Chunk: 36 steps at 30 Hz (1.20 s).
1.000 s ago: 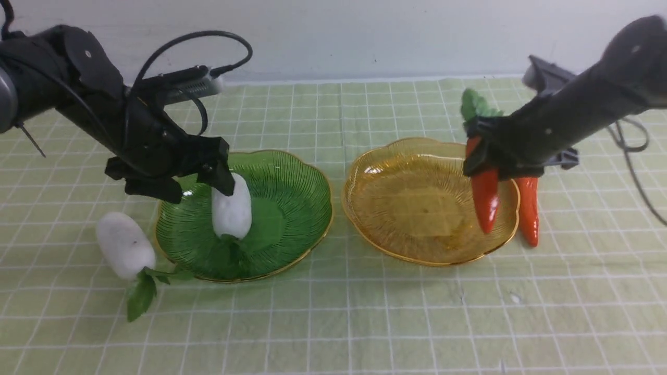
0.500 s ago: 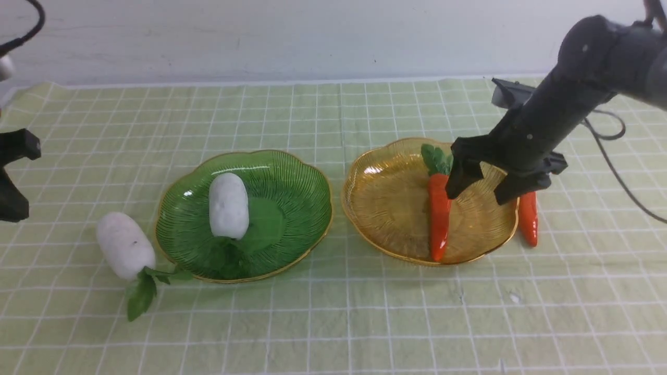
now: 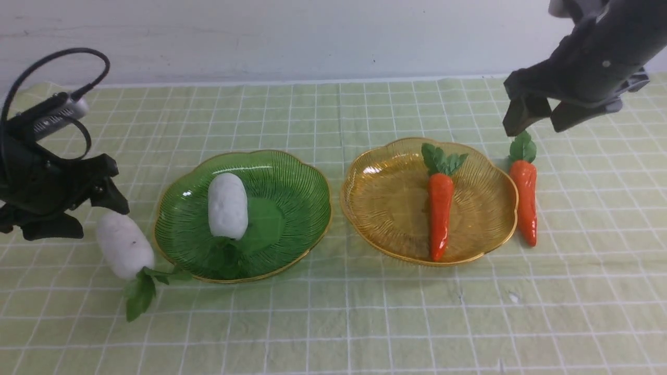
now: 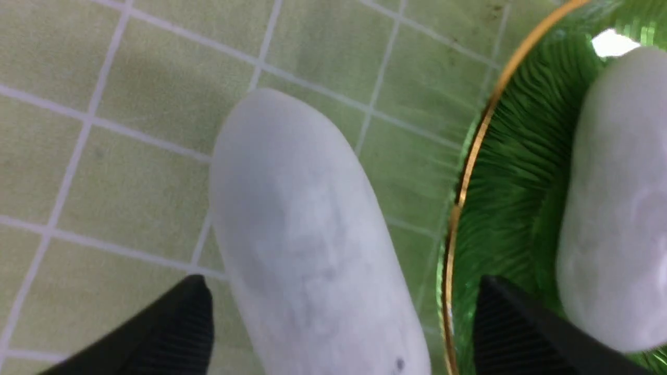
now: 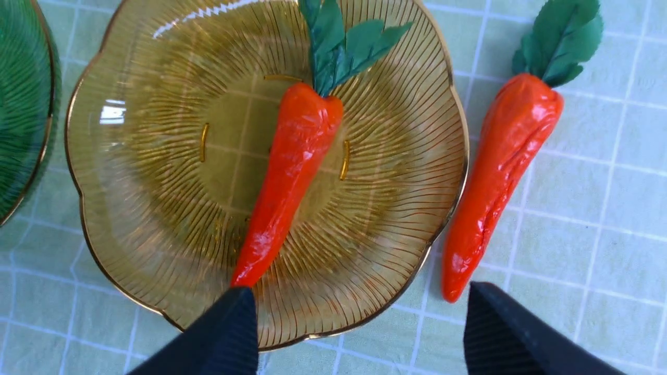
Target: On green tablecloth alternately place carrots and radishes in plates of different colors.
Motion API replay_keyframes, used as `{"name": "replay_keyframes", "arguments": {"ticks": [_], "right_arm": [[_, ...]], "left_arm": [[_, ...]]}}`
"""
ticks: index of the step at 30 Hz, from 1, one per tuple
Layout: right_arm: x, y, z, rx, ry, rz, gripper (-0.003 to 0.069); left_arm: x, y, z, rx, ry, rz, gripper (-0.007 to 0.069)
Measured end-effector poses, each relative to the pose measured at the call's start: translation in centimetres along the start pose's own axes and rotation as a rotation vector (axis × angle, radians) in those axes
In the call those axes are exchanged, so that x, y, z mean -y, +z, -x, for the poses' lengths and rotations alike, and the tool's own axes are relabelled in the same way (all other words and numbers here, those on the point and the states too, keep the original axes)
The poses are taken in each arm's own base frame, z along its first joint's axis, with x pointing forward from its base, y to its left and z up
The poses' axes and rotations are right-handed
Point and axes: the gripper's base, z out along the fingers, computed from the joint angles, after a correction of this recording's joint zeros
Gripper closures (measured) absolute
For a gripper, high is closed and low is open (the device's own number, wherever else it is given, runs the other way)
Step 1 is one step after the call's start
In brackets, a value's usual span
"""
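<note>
One white radish (image 3: 227, 205) lies in the green plate (image 3: 292, 172). A second radish (image 3: 125, 245) (image 4: 307, 239) lies on the green tablecloth (image 3: 333, 323) just left of that plate. My left gripper (image 3: 78, 208) (image 4: 338, 312) is open, its fingers still above and left of this radish's far end, not closed on it. One carrot (image 3: 440, 213) (image 5: 292, 177) lies in the amber plate (image 3: 385, 203) (image 5: 156, 208). The other carrot (image 3: 525, 192) (image 5: 500, 172) lies on the cloth right of it. My right gripper (image 3: 539, 117) (image 5: 359, 323) is open, raised above that carrot.
A pale wall runs behind the table's far edge. The left arm's cable loops above its wrist at the far left. Bare cloth spans the front of the table.
The left gripper has come back in from the left edge and now nears the radish on the cloth from above. The right gripper has risen from the amber plate and moved back right, leaving the carrot there.
</note>
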Motion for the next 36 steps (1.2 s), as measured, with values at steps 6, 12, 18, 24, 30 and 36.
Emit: {"name": "replay_keyframes", "arguments": {"ticks": [6, 12, 18, 24, 30, 36], "right_arm": [[0.4, -0.5, -0.1, 0.004, -0.011, -0.051, 0.0185], [3.1, 1.2, -0.1, -0.040, 0.091, -0.170, 0.0185], [8.1, 6.3, -0.6, -0.115, 0.291, -0.158, 0.0185], [9.4, 13.8, -0.4, -0.081, 0.352, -0.090, 0.0185], [10.2, 17.4, -0.5, -0.027, 0.372, -0.095, 0.0185], [10.4, 18.6, -0.5, -0.008, 0.376, -0.088, 0.0195]], "left_arm": [[-1.1, 3.6, -0.1, -0.047, -0.053, 0.009, -0.0056], [-1.7, 4.4, -0.3, -0.105, -0.071, 0.020, 0.0186], [-0.5, -2.6, 1.7, -0.043, 0.010, 0.015, 0.0175], [7.8, -8.2, 2.2, 0.133, 0.266, -0.146, 0.0175], [10.8, -3.1, 1.3, 0.064, 0.369, -0.129, 0.0175], [10.8, 2.4, 0.7, -0.038, 0.373, -0.103, 0.0175]]}}
